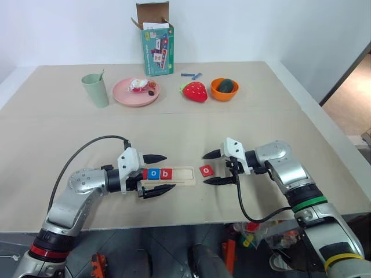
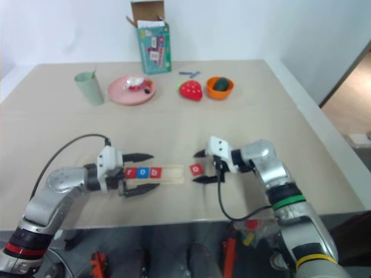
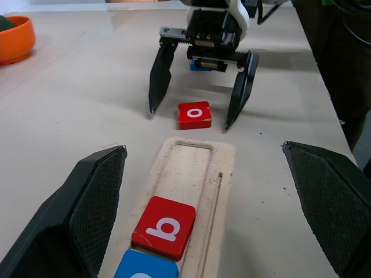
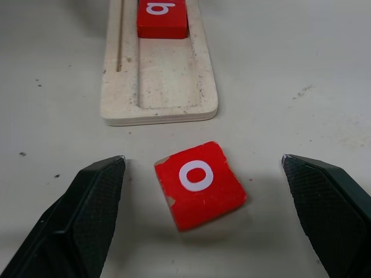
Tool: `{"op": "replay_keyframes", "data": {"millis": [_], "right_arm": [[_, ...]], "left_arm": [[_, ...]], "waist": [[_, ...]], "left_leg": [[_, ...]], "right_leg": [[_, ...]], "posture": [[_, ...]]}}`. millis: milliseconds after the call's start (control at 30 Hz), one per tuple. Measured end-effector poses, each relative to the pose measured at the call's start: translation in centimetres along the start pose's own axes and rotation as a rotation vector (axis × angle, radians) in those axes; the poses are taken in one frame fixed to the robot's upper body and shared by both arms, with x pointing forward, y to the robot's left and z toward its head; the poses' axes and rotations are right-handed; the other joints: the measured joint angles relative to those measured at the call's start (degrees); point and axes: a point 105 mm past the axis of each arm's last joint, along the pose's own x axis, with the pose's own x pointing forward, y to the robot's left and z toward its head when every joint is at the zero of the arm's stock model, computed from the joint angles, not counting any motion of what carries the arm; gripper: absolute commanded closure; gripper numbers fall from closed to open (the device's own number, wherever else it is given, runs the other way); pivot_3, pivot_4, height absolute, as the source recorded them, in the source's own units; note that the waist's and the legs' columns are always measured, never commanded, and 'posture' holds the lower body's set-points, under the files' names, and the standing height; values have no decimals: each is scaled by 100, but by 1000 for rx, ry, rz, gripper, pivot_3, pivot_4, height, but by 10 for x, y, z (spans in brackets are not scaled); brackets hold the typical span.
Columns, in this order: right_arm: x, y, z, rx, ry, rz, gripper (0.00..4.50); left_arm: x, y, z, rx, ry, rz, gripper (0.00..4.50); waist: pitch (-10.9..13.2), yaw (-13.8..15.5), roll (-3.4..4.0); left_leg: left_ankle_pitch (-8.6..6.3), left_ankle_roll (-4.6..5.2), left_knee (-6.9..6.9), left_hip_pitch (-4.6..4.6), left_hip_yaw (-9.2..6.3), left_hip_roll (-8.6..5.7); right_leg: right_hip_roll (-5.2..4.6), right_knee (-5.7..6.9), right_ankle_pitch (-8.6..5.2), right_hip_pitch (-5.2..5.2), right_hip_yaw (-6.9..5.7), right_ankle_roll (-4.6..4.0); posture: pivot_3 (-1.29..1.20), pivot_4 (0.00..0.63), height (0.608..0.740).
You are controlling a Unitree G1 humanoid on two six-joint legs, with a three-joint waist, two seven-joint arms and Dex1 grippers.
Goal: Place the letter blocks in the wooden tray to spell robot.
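**Right claw lining up on the fourth letter**

Near the frame's centre, the right gripper [image 1: 219,168] is hanging wide open around the red "o" block [image 1: 206,170], which is lying loose just beside the wooden tray [image 1: 182,172]. The left gripper [image 1: 157,174], also wide, is straddling the tray's filled end. Next, probably: closing on the tile squarely, then seating it beside the red "b" block [image 1: 166,173].

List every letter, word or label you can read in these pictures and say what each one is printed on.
"o": white, on the loose red square letter block lying on the table just off the end of the pale wooden tray.
"b": white, on the red block seated in the tray's groove.
"o": white, on the blue block next to it.
"r": on the red block at the tray's end, barely legible.
Print on the teal cardboard box: too small to read.
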Motion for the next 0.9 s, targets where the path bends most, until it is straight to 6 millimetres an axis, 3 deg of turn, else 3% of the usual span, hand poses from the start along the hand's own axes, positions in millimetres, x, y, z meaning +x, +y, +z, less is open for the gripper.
{"op": "replay_keyframes", "data": {"millis": [233, 267, 700, 900], "right_arm": [[-1, -2, -2, -6, 9, 2, 2823], [-1, -2, -2, -7, 9, 2, 2994], [-5, -1, -1, 26, 11, -6, 3020], [-12, -8, 14, 26, -15, -65, 3020]], "left_arm": [[0, 1, 0, 0, 2, 5, 0], [0, 1, 0, 0, 2, 5, 0], [0, 0, -1, -2, 3, 0, 0], [0, 0, -2, -6, 3, -7, 0]], "waist": [[0, -1, 0], [0, -1, 0], [0, -1, 0], [0, -1, 0]], "left_leg": [[0, 0, 0, 1, 1, 0], [0, 0, 0, 1, 1, 0], [0, 0, 3, 3, 0, 0], [0, 0, 3, 3, -1, 0]], "right_leg": [[0, 0, 0, 1, 1, 0], [0, 0, 1, 1, 1, 0], [0, 0, 1, 4, 1, 2], [0, 1, 2, 4, 0, 2]], "posture": [[0, 150, 740], [0, 150, 740], [0, 150, 740], [0, 150, 740]]}}
